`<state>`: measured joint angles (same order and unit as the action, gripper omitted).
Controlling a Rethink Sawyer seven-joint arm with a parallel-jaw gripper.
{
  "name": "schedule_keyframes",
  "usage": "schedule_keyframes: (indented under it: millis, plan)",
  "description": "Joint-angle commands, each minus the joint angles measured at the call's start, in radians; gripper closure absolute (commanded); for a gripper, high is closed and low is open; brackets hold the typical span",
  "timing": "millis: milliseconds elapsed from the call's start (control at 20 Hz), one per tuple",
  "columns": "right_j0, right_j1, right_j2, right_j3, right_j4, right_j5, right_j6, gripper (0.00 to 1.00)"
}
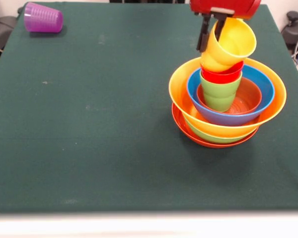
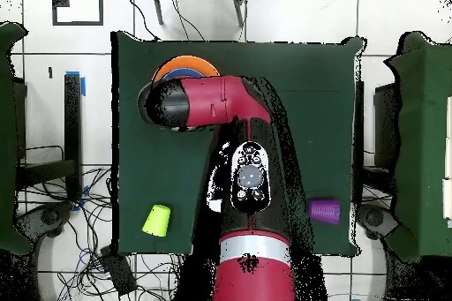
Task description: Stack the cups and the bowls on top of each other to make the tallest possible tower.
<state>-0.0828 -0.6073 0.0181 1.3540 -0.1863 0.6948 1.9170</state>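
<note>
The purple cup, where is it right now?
In the front view the purple cup lies on its side at the table's top left corner, far from the tower. Overhead, it sits near the table's lower right edge, beside the arm.

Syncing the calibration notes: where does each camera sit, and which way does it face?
Front view: across the table, facing the robot; shows the tower, the gripper holding the yellow cup.
Overhead view: above, looking straight down; the arm covers most of the tower.
Shared: green table, purple cup.
</note>
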Motion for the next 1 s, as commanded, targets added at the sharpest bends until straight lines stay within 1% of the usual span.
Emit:
schedule_keyframes:
  millis: [50, 500, 700, 750, 1000]
  plan:
    - [0.037, 0.068, 0.005, 0.063, 0.028, -0.03, 0.205, 1.0]
    - [0.047, 0.073, -0.018, 0.074, 0.055, -0.032, 0.177, 1.0]
    - [0.055, 0.073, -0.025, 0.071, 0.069, -0.031, 0.182, 1.0]
    - [0.061, 0.076, -0.036, 0.067, 0.076, -0.028, 0.179, 0.0]
    - [0.069, 0.08, -0.049, 0.054, 0.086, -0.013, 0.173, 0.0]
